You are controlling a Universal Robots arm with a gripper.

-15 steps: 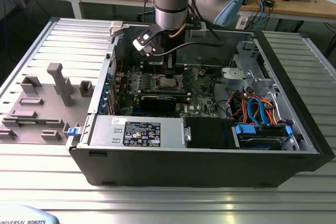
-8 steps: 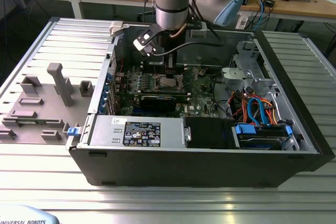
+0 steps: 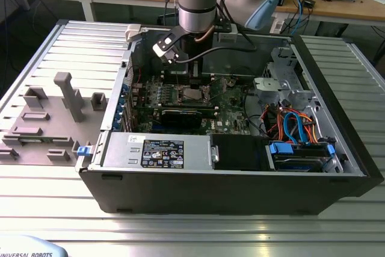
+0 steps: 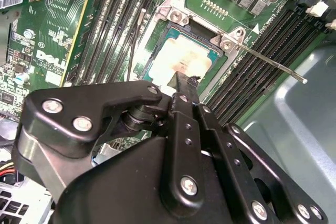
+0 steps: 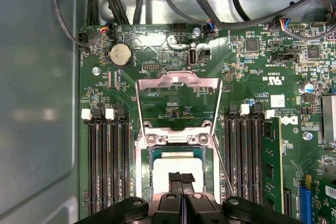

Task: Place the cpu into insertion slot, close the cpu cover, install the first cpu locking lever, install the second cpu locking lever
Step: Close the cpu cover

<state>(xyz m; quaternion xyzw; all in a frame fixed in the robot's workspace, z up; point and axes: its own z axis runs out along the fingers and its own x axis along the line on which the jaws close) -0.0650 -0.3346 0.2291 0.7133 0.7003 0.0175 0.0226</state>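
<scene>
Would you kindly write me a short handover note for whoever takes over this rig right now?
The claw is shut, its tips just over the cpu.
The cpu lies in the insertion slot.
The cpu cover stands open; a locking lever sticks up, unlatched.
Done: cpu seated. Left: cover and both levers.

In the first wrist view the jaws hide part of the chip (image 5: 160, 165) from me; the picture's edge crops them.
</scene>
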